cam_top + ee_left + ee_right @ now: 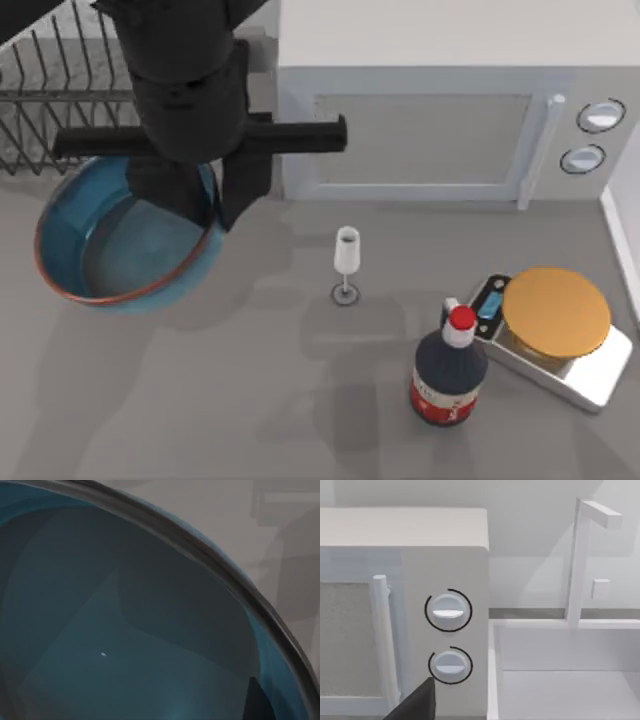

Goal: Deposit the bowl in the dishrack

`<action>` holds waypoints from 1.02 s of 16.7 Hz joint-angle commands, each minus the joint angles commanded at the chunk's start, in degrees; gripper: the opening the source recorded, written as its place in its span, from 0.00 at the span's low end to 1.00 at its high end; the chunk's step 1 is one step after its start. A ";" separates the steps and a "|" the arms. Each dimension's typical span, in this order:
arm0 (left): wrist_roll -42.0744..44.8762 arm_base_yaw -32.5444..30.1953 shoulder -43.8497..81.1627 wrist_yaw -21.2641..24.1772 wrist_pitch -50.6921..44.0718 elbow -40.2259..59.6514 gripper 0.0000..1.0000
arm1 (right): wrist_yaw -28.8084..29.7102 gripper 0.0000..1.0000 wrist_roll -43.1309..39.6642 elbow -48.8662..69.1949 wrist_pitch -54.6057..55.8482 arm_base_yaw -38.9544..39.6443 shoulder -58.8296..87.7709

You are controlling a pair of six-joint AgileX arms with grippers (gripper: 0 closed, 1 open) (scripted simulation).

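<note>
Left gripper (205, 200) gripping the bowl (110, 250) at its rim, by the dishrack (50, 100).
Bowl is hanging tilted just in front of the rack, at the counter's (250, 400) left. Judging next: carrying it level over the prongs, lowering between them before releasing. Right arm idling near the microwave (395, 605).

One bowl (110, 255). One dishrack (50, 100). One microwave (440, 100), bearing two round knobs (592, 135). One stemmed glass (346, 262). One dark bottle (450, 372) with red cap. One scale (552, 335) with orange top. One sink basin (565, 680) with one faucet (582, 555).
</note>
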 joint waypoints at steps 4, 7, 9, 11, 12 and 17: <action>4.83 6.20 -6.92 1.65 10.04 -4.77 0.00 | 0.00 1.00 0.00 0.00 0.00 0.00 0.00; 10.55 13.69 -13.89 3.43 21.90 -10.95 0.00 | 0.00 1.00 0.00 0.00 0.00 0.00 0.00; 14.97 19.35 -19.46 4.76 31.50 -16.13 0.00 | 0.00 1.00 0.00 0.00 0.00 0.00 0.00; 19.73 25.24 -25.66 6.04 41.92 -22.03 0.00 | 0.00 1.00 0.00 0.00 0.00 0.00 0.00; 22.19 28.26 -28.92 6.70 47.19 -25.05 0.00 | 0.00 1.00 0.00 0.00 0.00 0.00 0.00; 32.54 41.59 -44.63 9.93 69.42 -37.55 0.00 | 0.00 1.00 0.00 0.00 0.00 0.00 0.00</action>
